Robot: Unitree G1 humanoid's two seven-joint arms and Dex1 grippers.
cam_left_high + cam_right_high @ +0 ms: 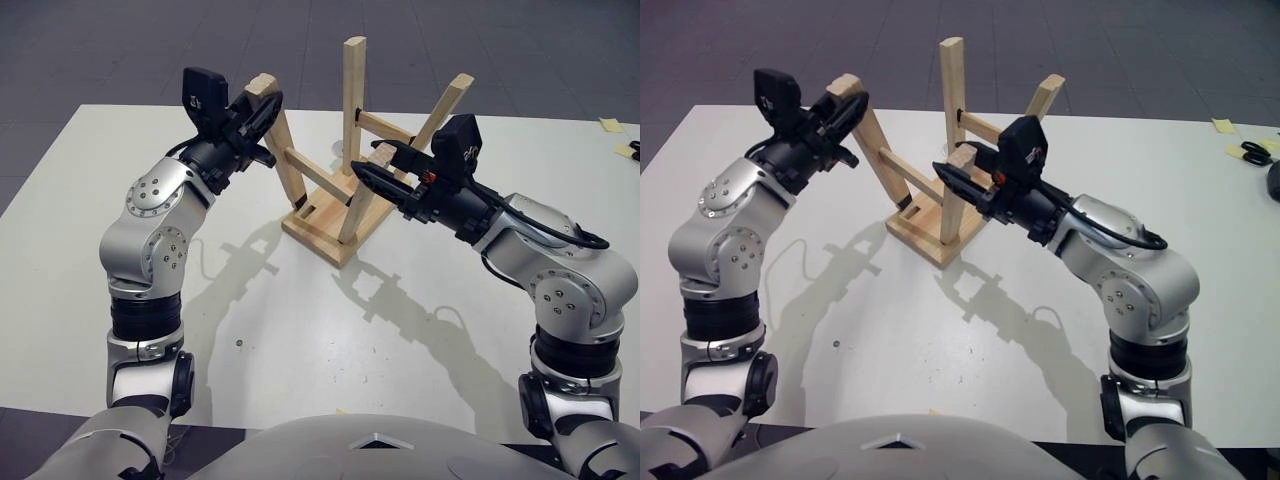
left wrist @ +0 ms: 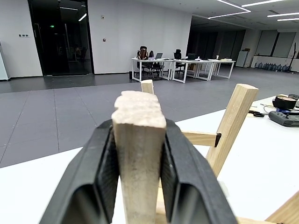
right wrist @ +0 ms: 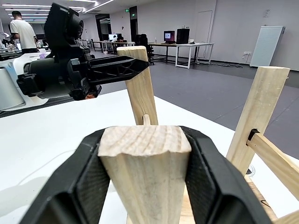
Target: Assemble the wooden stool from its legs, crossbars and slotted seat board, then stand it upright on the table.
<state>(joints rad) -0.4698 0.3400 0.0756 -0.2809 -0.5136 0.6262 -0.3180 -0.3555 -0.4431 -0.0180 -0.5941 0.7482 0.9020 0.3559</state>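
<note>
Wood stool (image 1: 335,215) upturned | we judge it light, stiff, joints maybe loose | left gripper (image 1: 265,108) pinches leftmost leg (image 1: 285,150) at its tip, right gripper (image 1: 372,175) pinches nearest leg (image 1: 355,215) likewise | we favour lower holds for flipping

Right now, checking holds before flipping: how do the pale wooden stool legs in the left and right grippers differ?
The left-held leg stands left on the wooden seat board and leans left; the right-held leg is nearest the robot and leans right. Shared: left gripper and right gripper each clamp a top end; both legs point up.
</note>
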